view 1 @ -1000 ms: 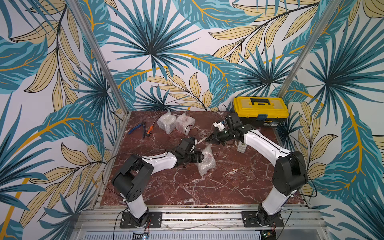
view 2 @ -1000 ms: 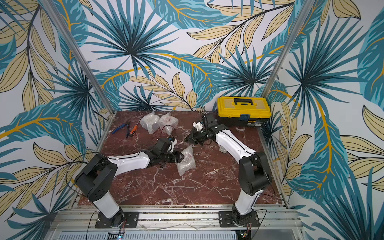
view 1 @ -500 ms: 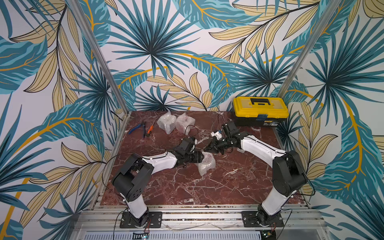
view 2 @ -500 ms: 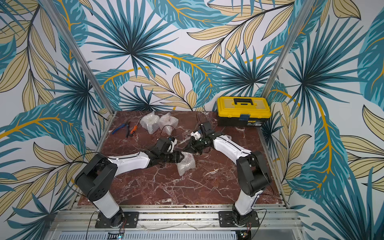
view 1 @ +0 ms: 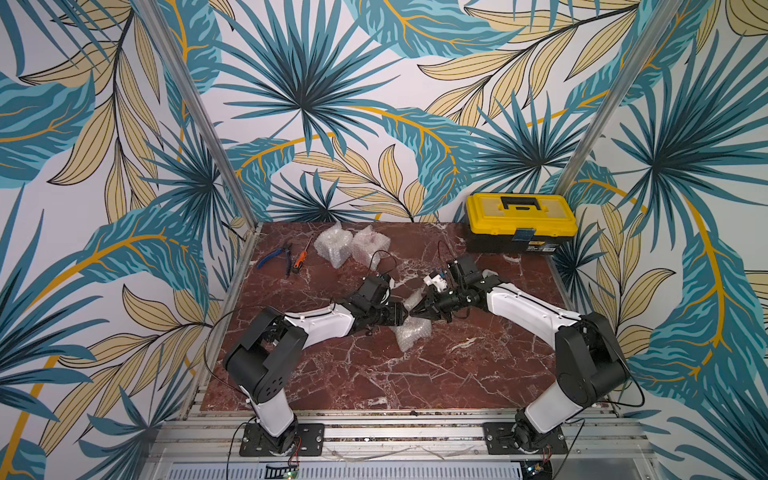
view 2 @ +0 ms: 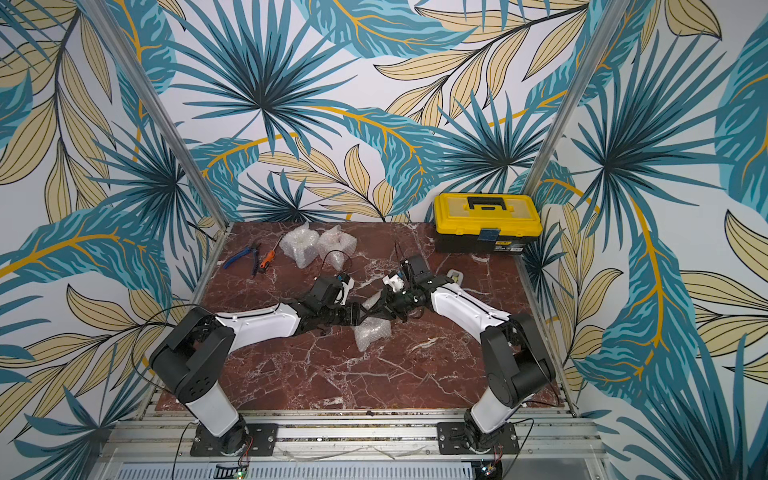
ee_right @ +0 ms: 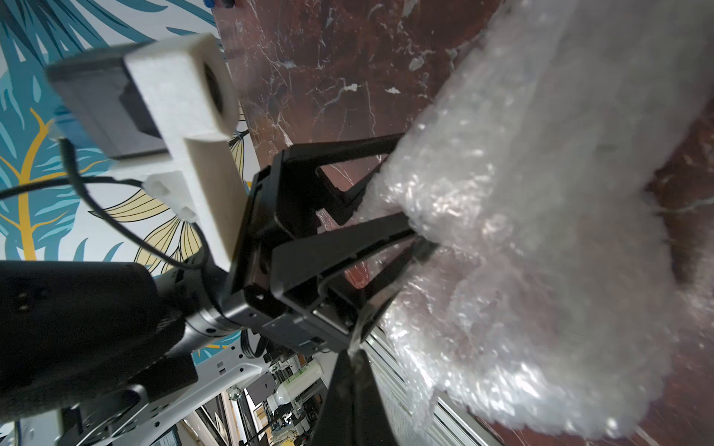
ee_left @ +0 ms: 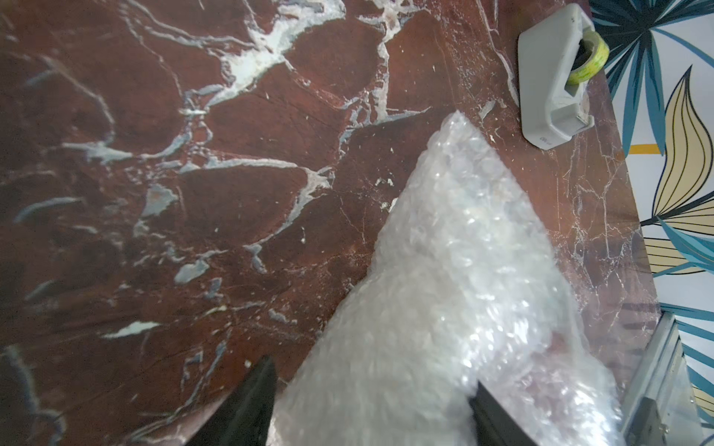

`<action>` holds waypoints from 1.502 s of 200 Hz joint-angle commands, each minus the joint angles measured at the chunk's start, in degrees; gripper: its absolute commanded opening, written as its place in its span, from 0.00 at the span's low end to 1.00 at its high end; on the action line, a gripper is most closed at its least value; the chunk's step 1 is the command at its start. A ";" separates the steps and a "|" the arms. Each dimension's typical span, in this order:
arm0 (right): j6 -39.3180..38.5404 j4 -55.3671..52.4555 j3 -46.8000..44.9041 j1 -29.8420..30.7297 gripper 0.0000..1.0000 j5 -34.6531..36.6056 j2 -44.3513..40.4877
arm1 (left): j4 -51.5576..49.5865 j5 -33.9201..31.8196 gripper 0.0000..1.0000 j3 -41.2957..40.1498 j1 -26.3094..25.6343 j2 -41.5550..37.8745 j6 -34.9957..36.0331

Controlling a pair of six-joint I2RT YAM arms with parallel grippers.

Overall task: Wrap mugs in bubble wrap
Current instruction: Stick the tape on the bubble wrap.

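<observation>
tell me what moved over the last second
The right gripper, fingers shut, swung forward and inward until its tip nearly meets the left gripper. Nothing was grabbed or released. The left gripper is still part open over the wrapped bundle; the two back bundles and toolbox stayed put.

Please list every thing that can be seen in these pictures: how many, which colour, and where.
wrapped bundles: two, whitish clear, back of table, side by side
wrapped bundle: one, whitish clear, table middle
toolbox: one, yellow and black, back right corner
pliers: one, blue handles, back left
screwdriver: one, orange handle, beside pliers
tape dispenser: one, grey, right side
table: one, red-brown marble
left arm: one, white and black, jaws part open over middle bundle
right arm: one, white and black, jaws shut, near left jaws
</observation>
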 commanded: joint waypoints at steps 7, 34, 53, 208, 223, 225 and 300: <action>0.19 1.55 -2.11 0.67 0.00 -0.85 0.60 | -6.17 0.12 0.68 -1.45 -0.95 1.96 1.44; -1.46 1.42 -3.49 0.97 0.00 -0.15 1.45 | -6.09 0.33 0.68 -1.27 -0.89 2.22 1.44; -3.75 1.94 -4.47 1.05 0.00 1.77 2.27 | -6.09 0.27 0.68 -1.18 -0.91 2.38 1.44; -14.15 8.51 -11.33 1.85 0.21 11.63 -4.16 | -6.00 0.59 0.68 -0.70 -0.99 2.84 1.35; -13.39 6.62 -10.19 1.89 0.24 11.21 -5.31 | -6.02 0.53 0.68 -0.65 -0.98 2.80 1.30; -13.28 6.46 -10.11 1.83 0.24 11.26 -5.54 | -6.03 0.52 0.68 -0.65 -0.95 2.83 1.32; -10.92 2.70 -10.14 1.85 0.40 12.63 -10.75 | -6.00 0.57 0.68 -0.78 -1.04 3.02 1.27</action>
